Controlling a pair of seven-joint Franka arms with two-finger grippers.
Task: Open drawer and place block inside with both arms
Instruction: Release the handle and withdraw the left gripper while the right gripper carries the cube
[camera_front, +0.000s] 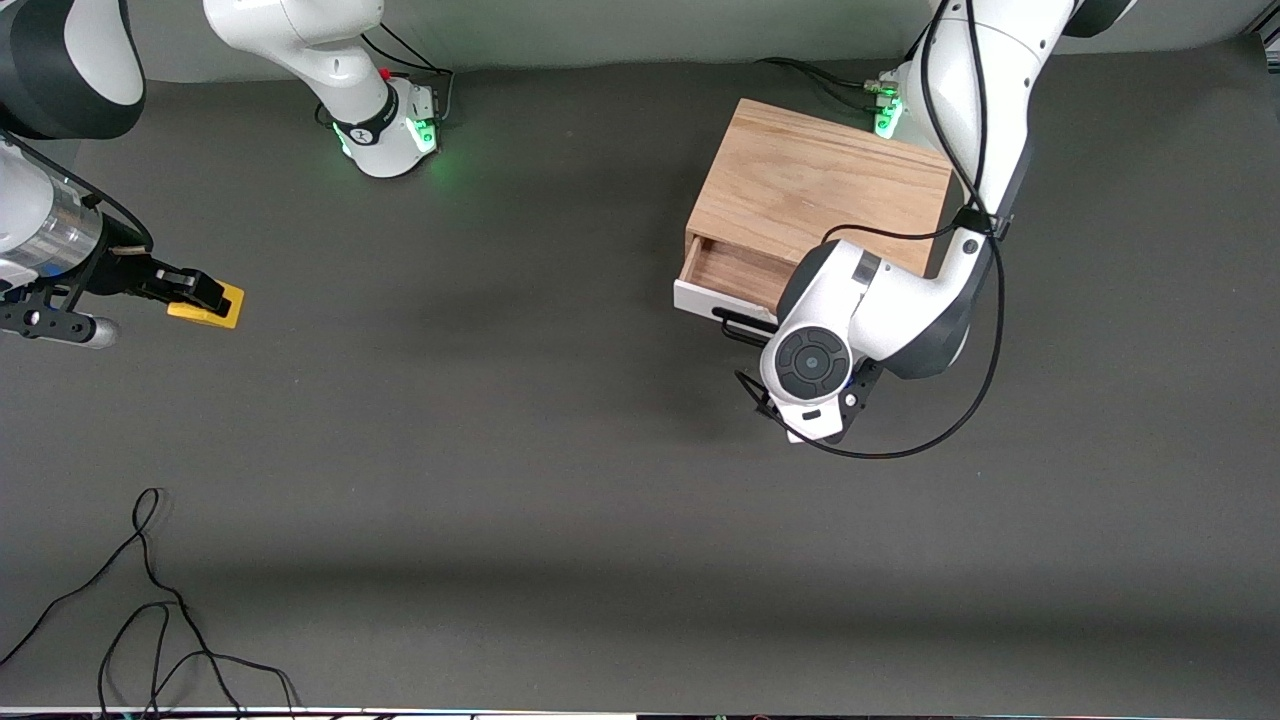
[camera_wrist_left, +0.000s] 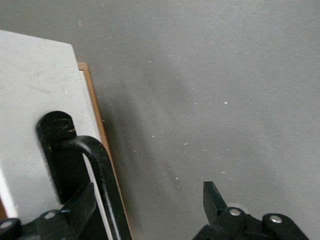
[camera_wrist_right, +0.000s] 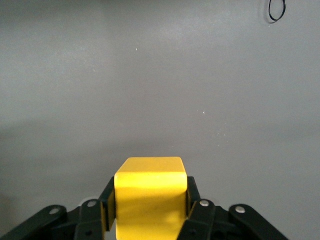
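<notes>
Block (camera_wrist_right: 150, 192) clamped between right gripper (camera_wrist_right: 150, 210) jaws; left gripper (camera_wrist_left: 150, 210) jaws spread beside drawer (camera_wrist_left: 35, 100) handle (camera_wrist_left: 97, 170).

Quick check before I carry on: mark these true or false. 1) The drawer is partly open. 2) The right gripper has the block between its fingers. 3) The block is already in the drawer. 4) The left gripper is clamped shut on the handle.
1) True: the drawer is pulled partly out of the wooden box.
2) True: the right gripper is shut on the block.
3) False: it is at the right arm's end of the table.
4) False: the left gripper is open, one finger beside the handle.
</notes>
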